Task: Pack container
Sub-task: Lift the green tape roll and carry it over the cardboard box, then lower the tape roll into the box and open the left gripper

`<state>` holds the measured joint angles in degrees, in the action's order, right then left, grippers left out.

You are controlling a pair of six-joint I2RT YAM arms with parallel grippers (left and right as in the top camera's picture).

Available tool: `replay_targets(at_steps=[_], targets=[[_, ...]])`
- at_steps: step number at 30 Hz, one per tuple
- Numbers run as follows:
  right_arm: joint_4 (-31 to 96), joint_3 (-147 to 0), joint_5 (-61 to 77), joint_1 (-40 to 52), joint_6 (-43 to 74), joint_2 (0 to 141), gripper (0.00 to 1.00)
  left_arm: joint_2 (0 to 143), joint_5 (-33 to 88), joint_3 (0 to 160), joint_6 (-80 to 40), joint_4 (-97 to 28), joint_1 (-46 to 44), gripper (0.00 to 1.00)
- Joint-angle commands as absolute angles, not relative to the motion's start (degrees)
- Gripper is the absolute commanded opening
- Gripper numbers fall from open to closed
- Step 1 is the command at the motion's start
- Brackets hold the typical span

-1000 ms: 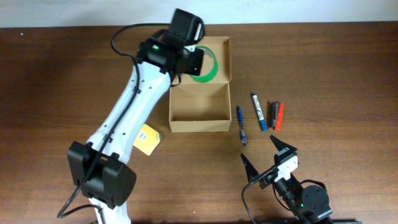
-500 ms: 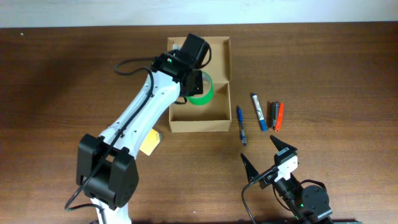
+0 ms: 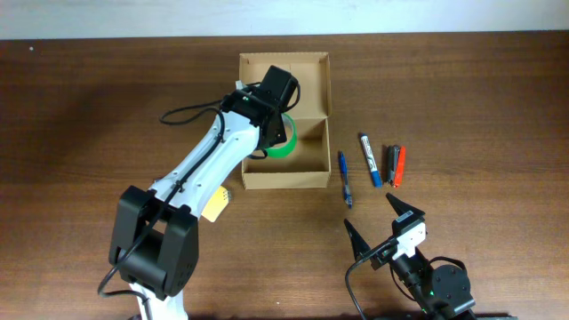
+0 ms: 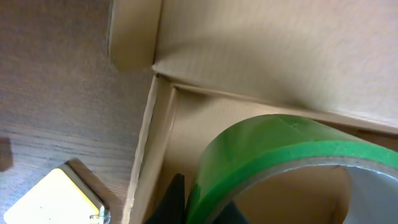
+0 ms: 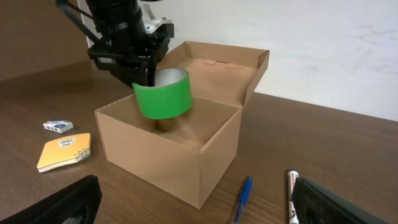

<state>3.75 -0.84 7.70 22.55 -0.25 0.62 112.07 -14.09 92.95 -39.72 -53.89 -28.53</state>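
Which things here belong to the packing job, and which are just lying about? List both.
In the job:
container
green tape roll, held at the container's opening by the left gripper

Lying about, untouched:
blue pen
blue-capped marker
red-and-black stapler
yellow pad
small white box
right gripper, open and idle

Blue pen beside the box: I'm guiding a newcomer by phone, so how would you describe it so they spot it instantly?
Find the open cardboard box mid-table; pens lie in a row off its right wall. The blue pen is nearest the box, slim and blue, unlike the white-barrelled marker and red-and-black stapler beyond.
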Motion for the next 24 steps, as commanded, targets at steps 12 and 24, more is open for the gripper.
replay_targets(at_steps=[12,24], targets=[[3.6,-0.3,7.2,22.9,-0.4,0.1,0.99,113.7,-13.8,92.5,-33.1,-51.8,-28.5,0.01],[3.6,-0.3,7.2,22.9,-0.4,0.1,0.99,113.7,-13.9,88.3,-32.4,-49.4,-28.3,0.02]])
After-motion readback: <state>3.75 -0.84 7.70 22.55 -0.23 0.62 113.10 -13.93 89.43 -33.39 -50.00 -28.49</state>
